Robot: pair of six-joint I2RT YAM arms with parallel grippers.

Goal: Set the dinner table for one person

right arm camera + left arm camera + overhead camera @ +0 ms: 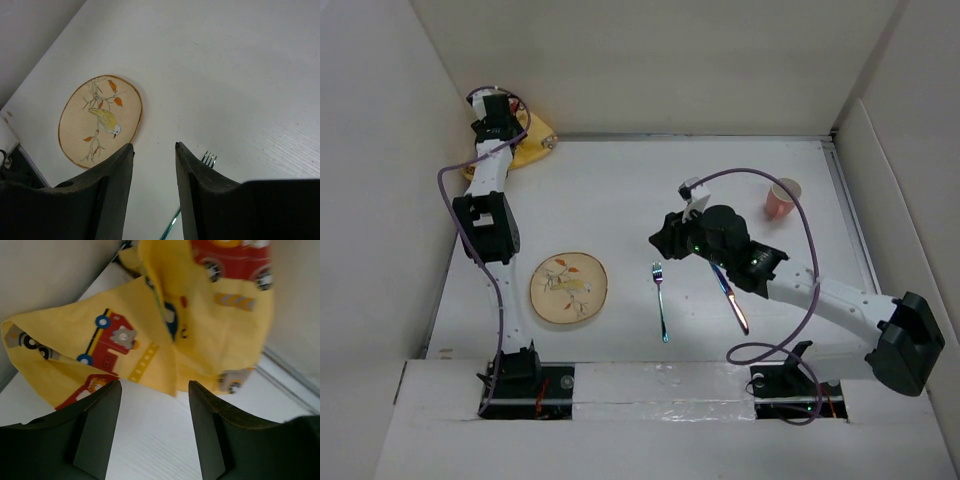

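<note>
Spanning the whole space beneath both arms, the white worktop (620, 190) is walled by pale panels, and every item is carried on it. Positions are given from the plate (569, 287), which lies flat toward the near left.

Beyond the plate, in the far left corner, the yellow placemat (536, 140) is bunched up in folds rather than spread. The left claw (505, 112) is held at that heap. From its wrist camera the jaws are seen wide apart, with nothing gripped, and the lowest fold of cloth (150, 325) hangs just ahead of the fingertips, perhaps dipping between them. The left arm is clearly the nearer one to the cloth. It is judged that the mat must be drawn from that corner toward the plate, so the grasp turns on the fold lying straight ahead of the open jaws.

Far to the right of the plate and farther back, a pink cup (783, 198) stands upright. Right of the plate, a fork (661, 300) lies with its long axis running near to far, tines away from the bases. Farther right again, a knife (732, 300) is partly hidden under the right arm. The right claw (665, 237) hangs above the fork's tines, jaws narrowly parted and empty.
</note>
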